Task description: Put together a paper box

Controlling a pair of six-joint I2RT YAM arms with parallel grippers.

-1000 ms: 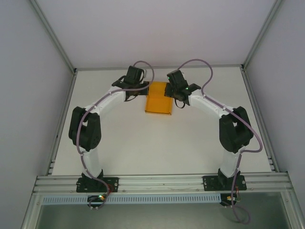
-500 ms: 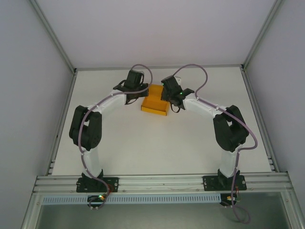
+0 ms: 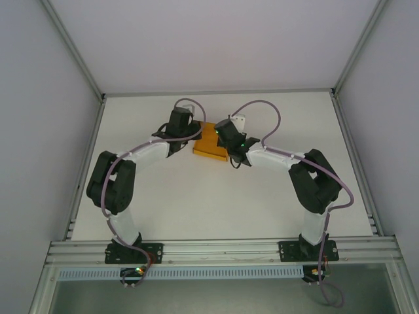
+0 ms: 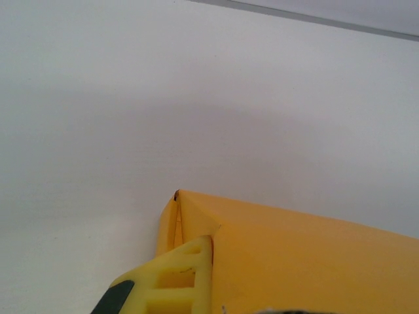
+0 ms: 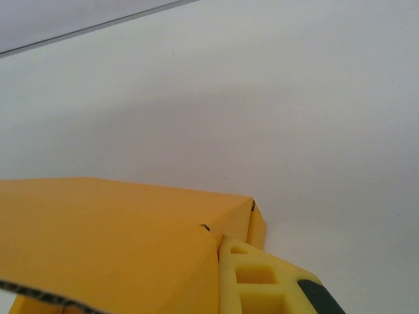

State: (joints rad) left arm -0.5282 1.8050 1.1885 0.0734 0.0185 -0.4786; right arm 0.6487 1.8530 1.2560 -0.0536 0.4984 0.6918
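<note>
The orange paper box [image 3: 209, 141] sits at the table's far middle, pinched between my two grippers. My left gripper [image 3: 190, 135] is shut on its left side. In the left wrist view one yellow finger [image 4: 180, 281] presses against a folded side wall of the paper box [image 4: 301, 255], and the card hides the other finger. My right gripper [image 3: 225, 139] is shut on the right side. In the right wrist view its yellow finger [image 5: 258, 281] lies against the folded corner of the paper box [image 5: 111, 242], whose top panel covers the other finger.
White table [image 3: 216, 203] with metal frame rails at the left [image 3: 85, 163], right [image 3: 357, 163] and near edge [image 3: 222, 250]. Grey walls stand close on three sides. Purple cables loop over both wrists.
Both grippers have moved slightly toward the near edge. The right one swung left and nearer. The paper box now looks narrower and shorter between them, its sides folded up.
</note>
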